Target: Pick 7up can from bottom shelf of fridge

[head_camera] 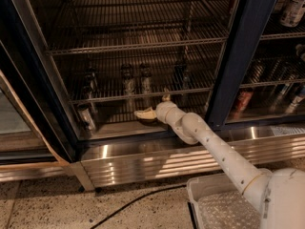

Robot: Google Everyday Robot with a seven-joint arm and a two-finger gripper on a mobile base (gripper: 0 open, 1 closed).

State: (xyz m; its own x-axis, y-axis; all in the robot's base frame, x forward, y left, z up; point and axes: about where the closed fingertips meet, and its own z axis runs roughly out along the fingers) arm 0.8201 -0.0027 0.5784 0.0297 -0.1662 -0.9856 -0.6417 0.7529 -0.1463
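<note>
Low inside fridge (242,56), gripper (142,113)

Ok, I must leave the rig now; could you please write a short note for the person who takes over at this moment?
End effector: inside the fridge, low over the bottom level, near its middle. It holds nothing.
7up can: upright at the left end of the bottom level, apart from the end effector.
Other cans: on the bottom level, under the wire shelf; not the target.
Done: the arm is inside the fridge.
Left: bring the end effector to the can, grasp it, lift it out.
</note>
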